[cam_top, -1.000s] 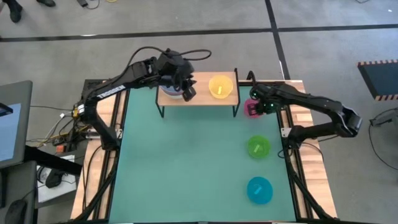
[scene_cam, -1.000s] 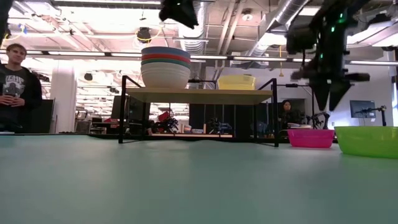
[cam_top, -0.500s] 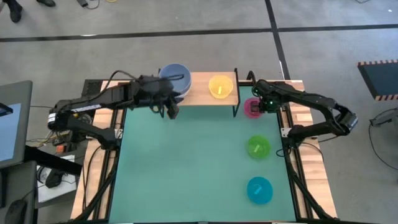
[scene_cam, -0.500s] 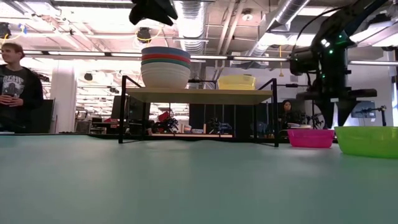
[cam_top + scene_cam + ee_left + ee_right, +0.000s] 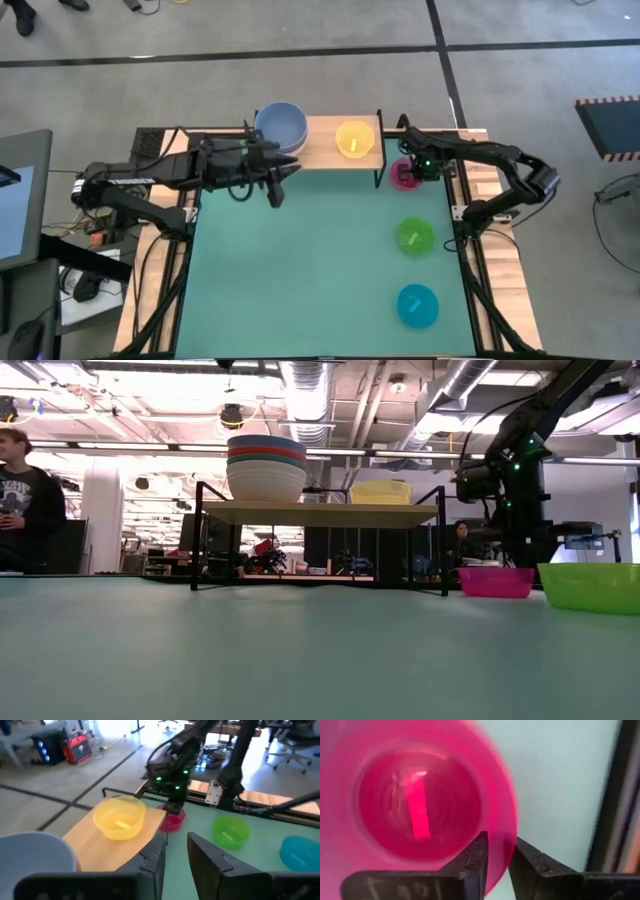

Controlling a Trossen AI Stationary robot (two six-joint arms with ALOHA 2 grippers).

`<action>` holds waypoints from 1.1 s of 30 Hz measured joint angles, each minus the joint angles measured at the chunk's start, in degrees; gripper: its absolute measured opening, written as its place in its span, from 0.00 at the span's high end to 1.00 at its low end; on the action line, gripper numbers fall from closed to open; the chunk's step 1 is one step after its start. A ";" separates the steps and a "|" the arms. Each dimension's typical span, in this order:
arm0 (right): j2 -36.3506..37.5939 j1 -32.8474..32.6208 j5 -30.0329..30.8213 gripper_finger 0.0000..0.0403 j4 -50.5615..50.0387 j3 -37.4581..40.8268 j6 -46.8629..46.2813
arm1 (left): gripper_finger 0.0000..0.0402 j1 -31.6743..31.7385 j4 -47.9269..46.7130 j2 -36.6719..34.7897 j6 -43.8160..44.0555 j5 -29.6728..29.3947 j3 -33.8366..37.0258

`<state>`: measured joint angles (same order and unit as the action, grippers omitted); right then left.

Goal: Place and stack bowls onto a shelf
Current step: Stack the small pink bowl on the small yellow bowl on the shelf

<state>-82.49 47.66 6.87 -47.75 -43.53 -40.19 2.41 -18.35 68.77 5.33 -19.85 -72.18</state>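
On the shelf (image 5: 318,142) (image 5: 320,512) stands a stack of bowls (image 5: 266,467) with the periwinkle blue one (image 5: 281,124) on top; the yellow bowl (image 5: 354,139) (image 5: 120,817) stands beside it. The pink bowl (image 5: 402,178) (image 5: 499,581), green bowl (image 5: 416,236) and cyan bowl (image 5: 418,305) sit on the green table along its right side. My right gripper (image 5: 416,171) (image 5: 497,854) is open and low over the pink bowl, its fingers either side of the rim. My left gripper (image 5: 277,193) (image 5: 175,855) is open, in the air just off the shelf's near left corner, holding nothing. My right gripper comes at the pink bowl from above, pointing down. One finger (image 5: 477,851) stands inside the rim (image 5: 506,837) and the other outside it, on the side away from the shelf's leg. Whether the fingers touch the rim I cannot tell. The bowl rests on the table.
The shelf's black leg (image 5: 379,178) (image 5: 620,795) stands close beside the pink bowl. The middle and left of the green table (image 5: 300,270) lie bare. A person (image 5: 22,490) stands in the room beyond the far left of the table.
My left gripper has drawn back from above the bowl stack toward the table's near left, off the shelf, and out of the low view; the stack stays on the shelf. My right gripper has come down onto the pink bowl.
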 joint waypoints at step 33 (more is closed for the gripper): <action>32.21 -0.88 0.85 0.94 7.71 -3.63 -5.88 | 0.87 -2.07 17.33 -5.82 5.42 0.98 14.45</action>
<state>-50.28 46.79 7.72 -40.04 -47.16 -46.07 0.34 -1.01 62.95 10.75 -18.87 -57.74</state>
